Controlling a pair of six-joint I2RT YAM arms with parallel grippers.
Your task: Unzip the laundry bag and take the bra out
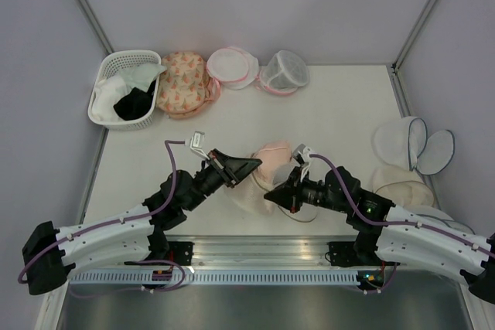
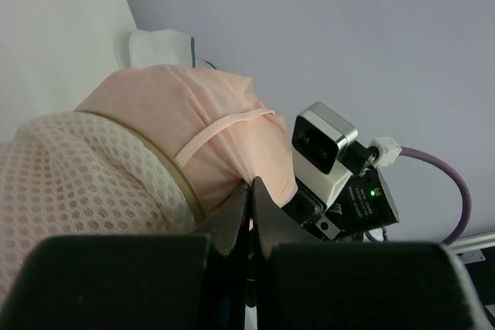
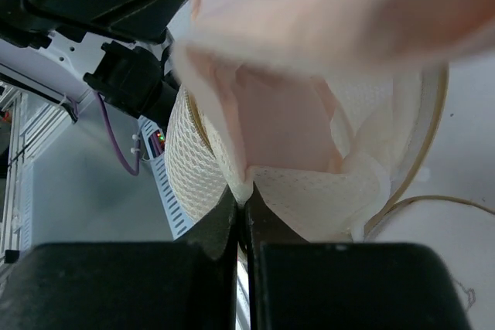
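The laundry bag (image 1: 249,195), cream-white mesh with a beige zip trim (image 2: 168,169), lies unzipped between the two arms at the front middle of the table. The pale pink bra (image 1: 273,155) bulges up out of its opening. My left gripper (image 1: 256,165) is shut, its tips pinching the bra's pink fabric (image 2: 232,125) just beyond the zip. My right gripper (image 1: 270,195) is shut on a fold of the bag's mesh (image 3: 325,195), with the bra's cup (image 3: 282,125) showing inside the opening above it.
A white basket (image 1: 107,75) holding white and black garments stands at the back left. Beside it lie a peach floral bag (image 1: 182,83) and two pink-trimmed round bags (image 1: 232,67) (image 1: 285,73). Dark-trimmed white mesh bags (image 1: 402,141) and a cream one (image 1: 398,183) lie at the right edge.
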